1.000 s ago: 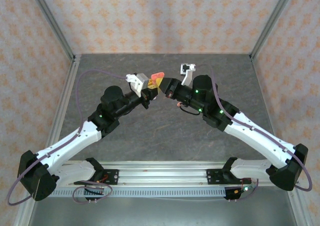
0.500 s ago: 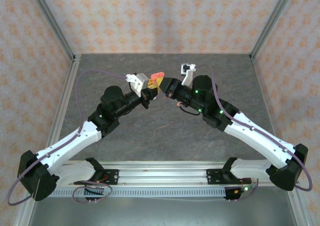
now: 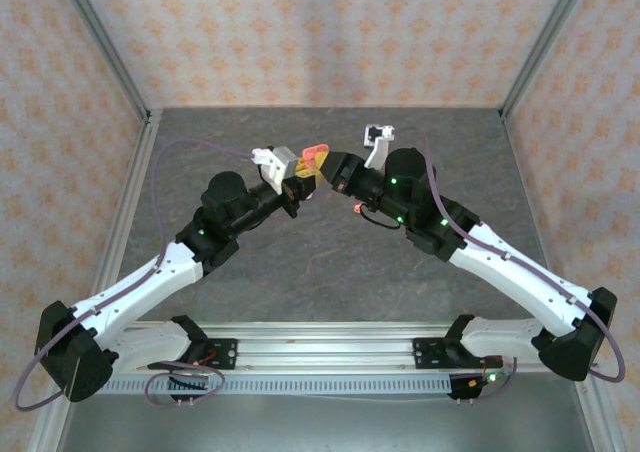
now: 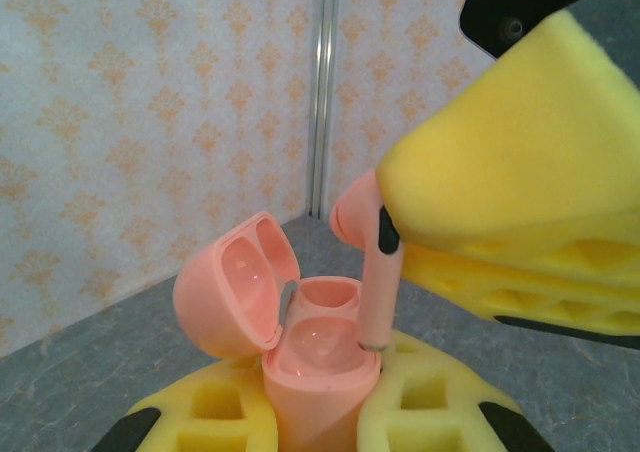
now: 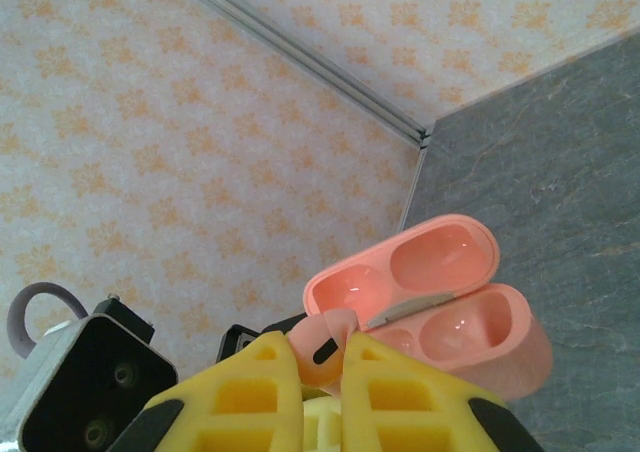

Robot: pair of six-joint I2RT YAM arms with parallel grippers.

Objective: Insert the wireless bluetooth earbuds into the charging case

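While left gripper point(image 4: 320, 424) clamps open pink case point(image 4: 318, 357) | right gripper point(image 5: 322, 374) pinches pink earbud point(image 4: 375, 290) | stem at socket

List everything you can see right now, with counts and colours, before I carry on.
charging case: one, coral-pink, lid open, clamped in the left gripper
earbud: one, coral-pink, pinched by the right gripper, stem tip at the case's opening
table: one, grey, beneath everything
walls: three, peach-patterned, around the table
cables: two, purple, left and right
left gripper: one, yellow pads, shut on the case
right gripper: one, yellow pads, shut on the earbud
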